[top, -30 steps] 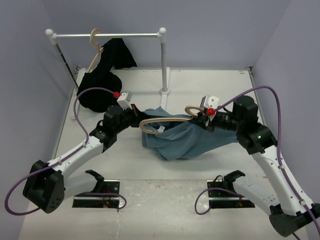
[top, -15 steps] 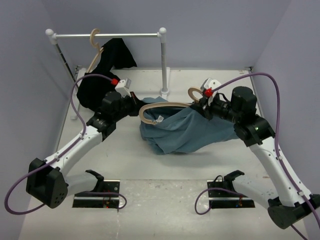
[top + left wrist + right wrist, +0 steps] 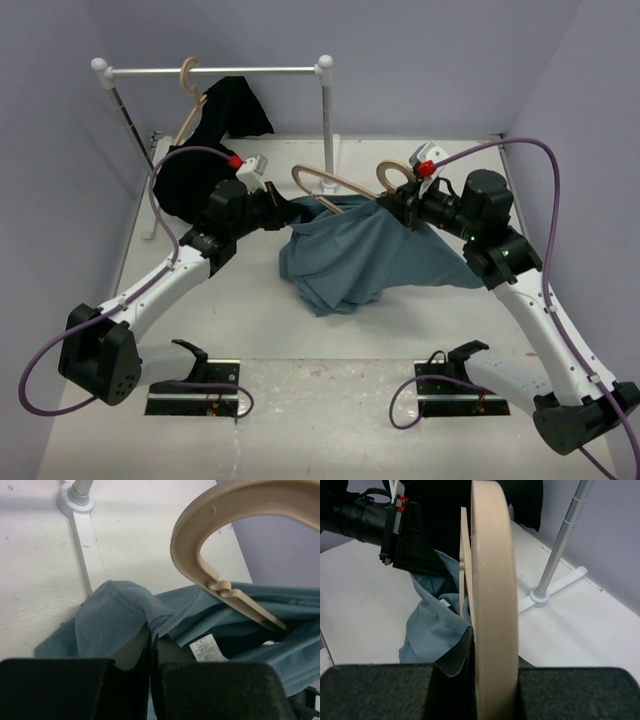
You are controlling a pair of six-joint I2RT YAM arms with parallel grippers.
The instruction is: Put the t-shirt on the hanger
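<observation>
Right gripper (image 3: 489, 647) is clamped on the round hook of the hanger (image 3: 492, 580). In the right wrist view the wood sits edge-on, pinched between both fingers.

The hanger is held up off the table (image 3: 250, 330), mid-table, just in front of the clothes rack's right pole (image 3: 326, 120). One thin curved arm sticks out toward the left arm. In the left wrist view it runs into the neck opening of the t-shirt (image 3: 370, 255), and the white neck label (image 3: 204, 647) shows just below the wood. The hanger's other arm can't be made out under the cloth.

Left gripper (image 3: 152, 636) is closed tight on the t-shirt's collar seam, with cloth bunched above the fingertips.

The t-shirt hangs from the hanger and the left pinch. Its slate-blue body spreads down and forward, and the lower folds rest on the table between the two arms.

At back left, the rack rail (image 3: 215, 71) carries a second wooden hanger (image 3: 190, 85) draped in a black garment (image 3: 205, 150). That garment trails down to the table behind the left arm. It is apart from the t-shirt.
</observation>
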